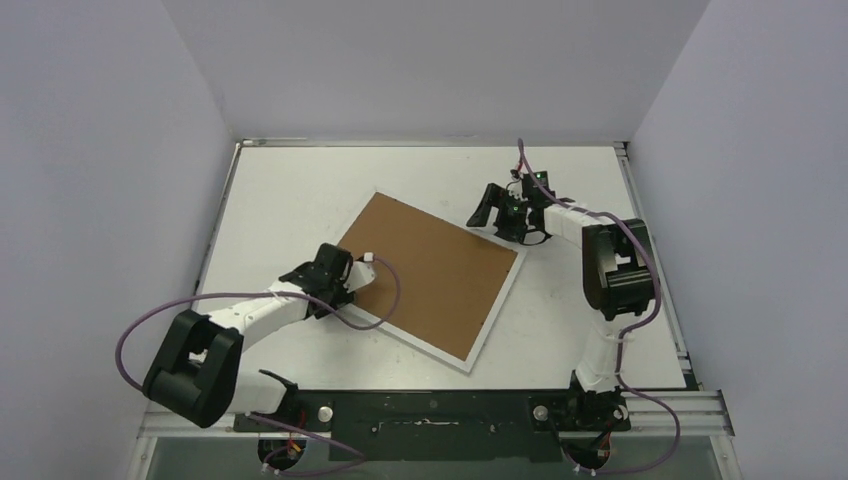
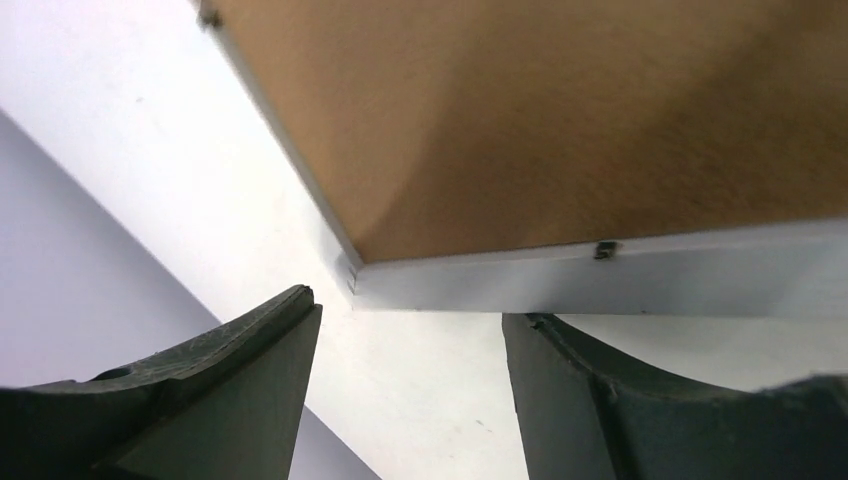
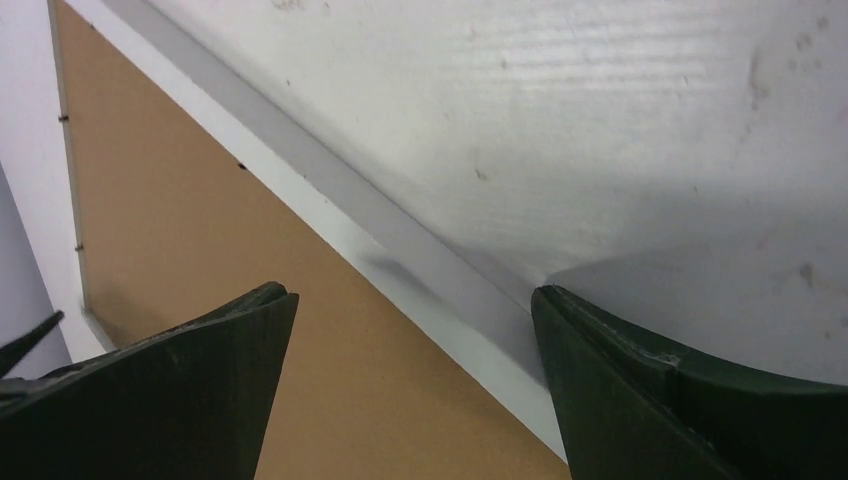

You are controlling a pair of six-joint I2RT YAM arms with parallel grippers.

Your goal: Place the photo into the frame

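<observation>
**Frame orientation and arm pose, top and wrist views.** The frame (image 1: 492, 310) lies flat near the middle of the surface (image 1: 290, 190). A brown backing board (image 1: 430, 270) fills its middle, so only the narrow white border shows. It is turned diagonally, with one corner towards the far edge of the surface and the opposite corner towards the arm bases. In the top view the sides running from far left to near right look the longer pair, so the long axis slants that way.

The left arm reaches from its base with the elbow low and out to the left, and the forearm angles up and to the right. The left gripper (image 1: 352, 275) sits at the frame's left corner with its jaws apart. In its wrist view that corner of the frame (image 2: 650, 275) lies just ahead of the gap between the fingers (image 2: 230, 390).

The right arm rises to a bent elbow at the right, and the forearm runs back leftward. The right gripper (image 1: 497, 218) is at the frame's far-right side, near its right corner, with its jaws spread wide. In its wrist view the white border (image 3: 400, 255) runs slantwise across the gap, with one finger (image 3: 180, 390) over the board and the other over bare surface. Contact cannot be told.
</observation>
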